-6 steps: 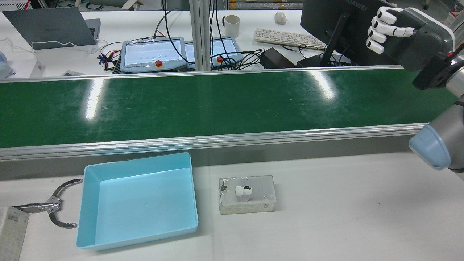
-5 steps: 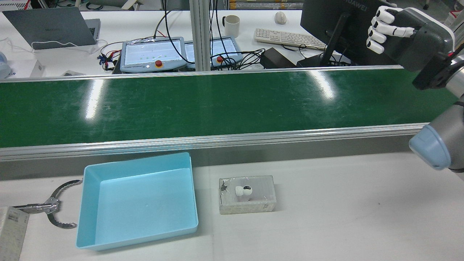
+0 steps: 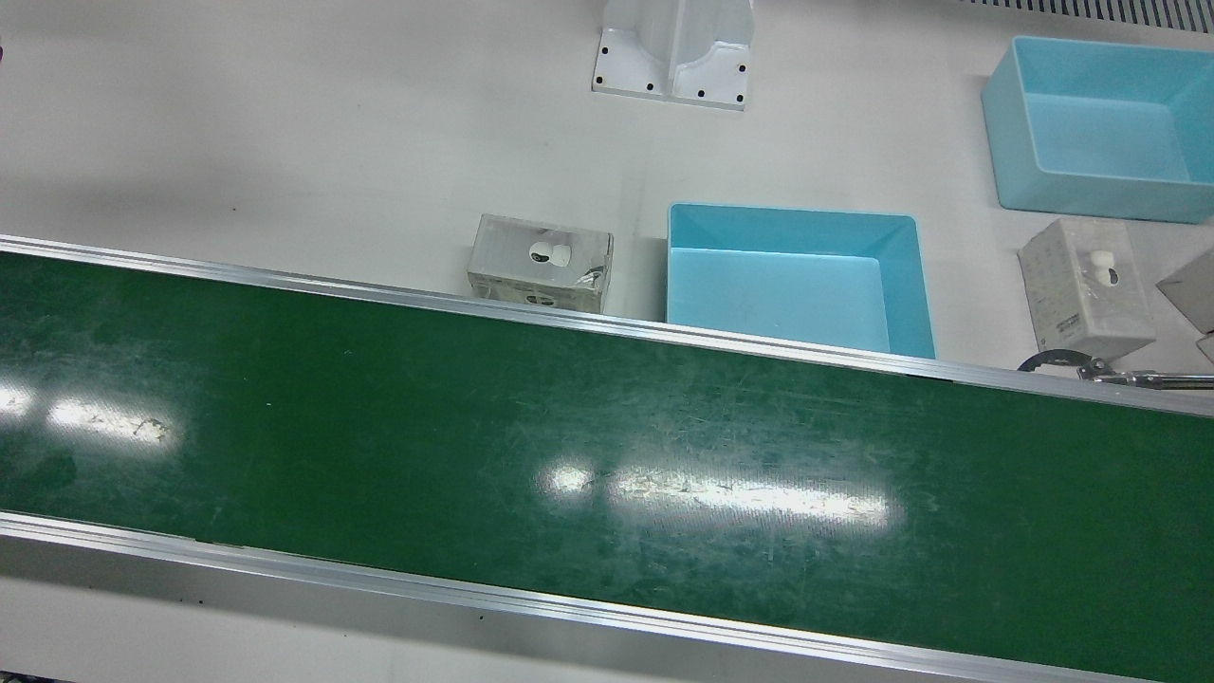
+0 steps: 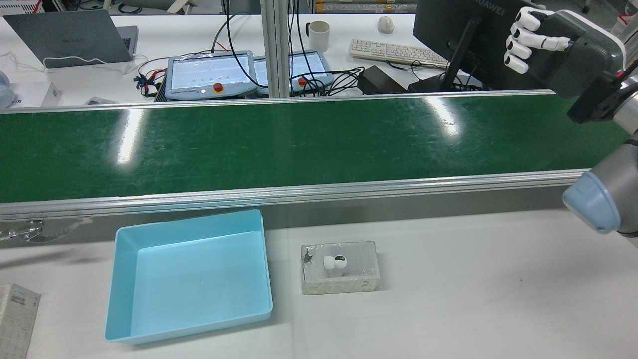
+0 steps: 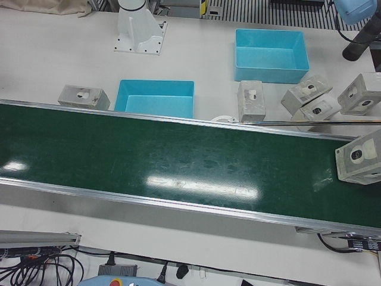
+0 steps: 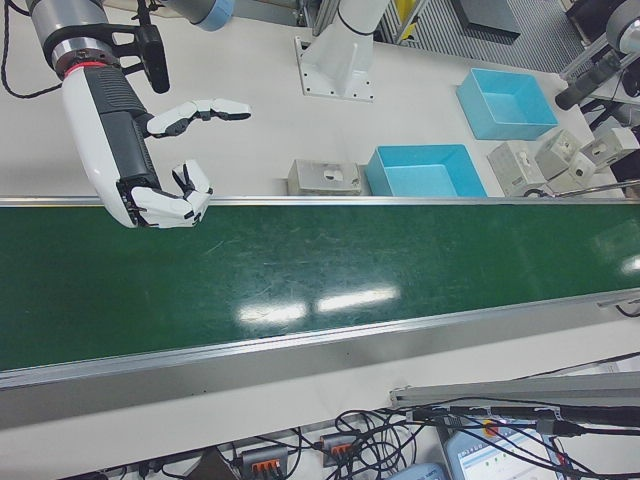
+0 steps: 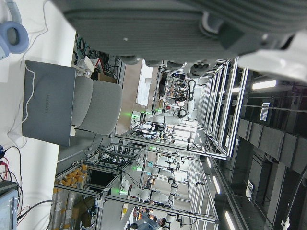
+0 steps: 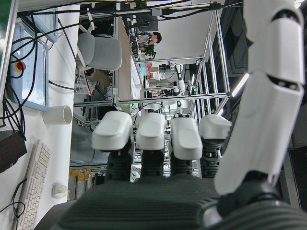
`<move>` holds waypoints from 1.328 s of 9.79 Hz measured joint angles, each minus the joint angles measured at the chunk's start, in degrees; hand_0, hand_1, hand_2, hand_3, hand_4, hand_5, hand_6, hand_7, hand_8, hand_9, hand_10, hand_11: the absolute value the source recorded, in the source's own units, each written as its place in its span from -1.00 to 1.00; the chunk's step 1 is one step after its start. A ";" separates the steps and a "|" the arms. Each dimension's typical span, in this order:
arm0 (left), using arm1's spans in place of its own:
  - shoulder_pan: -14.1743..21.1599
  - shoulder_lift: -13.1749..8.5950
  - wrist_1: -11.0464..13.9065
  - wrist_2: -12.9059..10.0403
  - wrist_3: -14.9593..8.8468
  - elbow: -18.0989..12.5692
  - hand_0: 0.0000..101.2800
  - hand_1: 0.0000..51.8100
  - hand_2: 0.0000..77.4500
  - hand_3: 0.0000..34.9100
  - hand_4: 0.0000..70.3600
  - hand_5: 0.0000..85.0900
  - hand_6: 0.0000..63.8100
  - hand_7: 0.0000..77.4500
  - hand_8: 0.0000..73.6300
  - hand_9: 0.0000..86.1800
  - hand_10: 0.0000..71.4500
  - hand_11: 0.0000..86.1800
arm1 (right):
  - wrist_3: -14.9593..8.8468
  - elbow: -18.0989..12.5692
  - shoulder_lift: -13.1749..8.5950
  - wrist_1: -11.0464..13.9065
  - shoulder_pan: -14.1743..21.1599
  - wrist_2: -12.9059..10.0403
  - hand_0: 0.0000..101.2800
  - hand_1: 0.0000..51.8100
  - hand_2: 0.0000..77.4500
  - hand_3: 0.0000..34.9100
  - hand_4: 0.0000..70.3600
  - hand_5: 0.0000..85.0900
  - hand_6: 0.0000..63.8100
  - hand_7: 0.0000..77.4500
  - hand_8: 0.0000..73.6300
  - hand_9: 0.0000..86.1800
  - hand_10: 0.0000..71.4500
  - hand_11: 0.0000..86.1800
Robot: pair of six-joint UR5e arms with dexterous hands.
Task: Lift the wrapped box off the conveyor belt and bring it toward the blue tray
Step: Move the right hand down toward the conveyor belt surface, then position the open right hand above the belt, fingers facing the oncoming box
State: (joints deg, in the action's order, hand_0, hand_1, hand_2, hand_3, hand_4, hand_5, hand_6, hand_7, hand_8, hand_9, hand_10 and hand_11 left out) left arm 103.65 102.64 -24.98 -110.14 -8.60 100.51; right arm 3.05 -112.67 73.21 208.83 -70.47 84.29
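In the front view the green belt (image 3: 607, 455) runs across the picture. On the white table (image 3: 285, 142) behind it, an empty blue tray (image 3: 787, 228) stands against the belt's rail. A spare box (image 3: 541, 264) lies just to the left of the tray.

In the rear view the right hand (image 4: 528, 37) hangs high at the right end, over the far edge of the belt. Its fingers are a little curled but apart, and it holds nothing.

In the left-front view the wrapped box (image 5: 360, 158) sits on the belt at the far right edge of the picture, well apart from the blue tray (image 5: 156, 98). Long metal tongs (image 5: 309, 122) are held in the air by the belt's far rail.

In the right-front view the right hand (image 6: 165, 195) hovers over the belt's far rail on the left, thumb spread wide from the fingers, with nothing in it.

The left hand view shows the underside of the left hand (image 7: 158, 24) and the room beyond; the hand is open.

In the right hand view the fingers (image 8: 151, 132) stand side by side, with nothing in their reach.
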 joint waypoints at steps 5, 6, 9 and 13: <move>0.00 0.00 0.00 0.00 0.00 0.00 -1.00 -1.00 -0.99 -1.00 -1.00 -0.97 -1.00 -0.99 -0.99 -1.00 -0.98 -1.00 | -0.40 1.72 -0.05 -0.11 1.67 -0.21 -0.08 -0.92 -0.46 -0.98 0.33 0.65 0.97 0.80 0.90 0.63 0.97 0.62; 0.00 0.00 0.00 0.00 0.00 0.00 -1.00 -1.00 -0.97 -1.00 -1.00 -0.97 -1.00 -0.99 -0.99 -1.00 -1.00 -0.99 | -0.45 2.44 -0.15 -0.59 2.74 -0.93 -0.08 -0.92 -0.46 -0.98 0.16 0.64 0.97 0.82 0.82 0.63 0.97 0.62; 0.00 0.00 0.00 0.00 0.00 0.00 -1.00 -1.00 -0.97 -1.00 -1.00 -0.97 -1.00 -0.99 -0.99 -1.00 -0.98 -1.00 | -0.43 6.32 -0.46 -6.88 7.30 -3.87 -0.09 -0.92 -0.48 -0.97 0.05 0.36 0.97 0.82 0.61 0.63 0.73 0.62; 0.00 0.00 0.00 0.00 0.00 0.00 -1.00 -1.00 -0.97 -1.00 -1.00 -0.97 -1.00 -0.99 -0.99 -1.00 -1.00 -1.00 | -0.70 8.41 -1.51 -10.27 12.73 -8.31 -0.09 -0.79 -0.49 -0.98 0.19 0.45 0.97 0.80 0.59 0.62 0.59 0.62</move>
State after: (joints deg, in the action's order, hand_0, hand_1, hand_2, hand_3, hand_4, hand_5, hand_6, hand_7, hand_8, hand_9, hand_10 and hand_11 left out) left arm 103.64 102.64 -24.98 -110.14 -8.60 100.51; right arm 2.35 -104.26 71.71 198.56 -57.73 75.97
